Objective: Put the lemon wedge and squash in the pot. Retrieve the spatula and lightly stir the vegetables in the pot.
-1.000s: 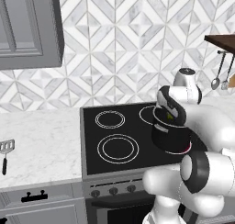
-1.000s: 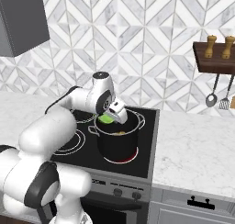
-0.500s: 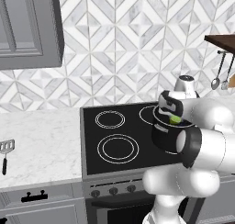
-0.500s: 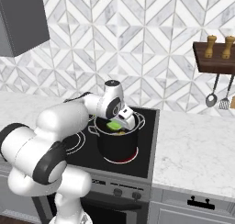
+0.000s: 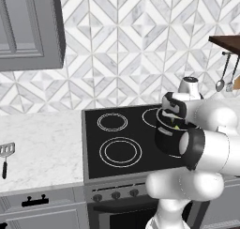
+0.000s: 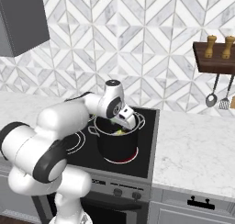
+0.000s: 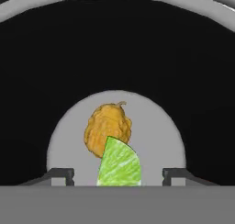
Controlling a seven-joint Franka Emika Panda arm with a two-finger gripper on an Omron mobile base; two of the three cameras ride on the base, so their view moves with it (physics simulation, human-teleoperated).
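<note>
showing squash (image 7: pixel 108 129) under lemon wedge (image 7: pixel 120 165) in hand view

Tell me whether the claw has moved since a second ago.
Yes. In the right base view the claw has dropped from above the pot's rim down into its mouth, and shifted rightward over it.

The pot (image 6: pixel 118 144), black and deep with a thin silvery rim, stands on the near right burner of the stove. Inside it, on the grey bottom, lies the squash (image 7: pixel 108 129), orange-yellow and lumpy (a short stem at its top). The lemon wedge (image 7: pixel 119 165), bright yellow-green, overlaps its lower edge. The spatula (image 5: pixel 5 154) lies flat on the counter, far left, blade away.
</note>
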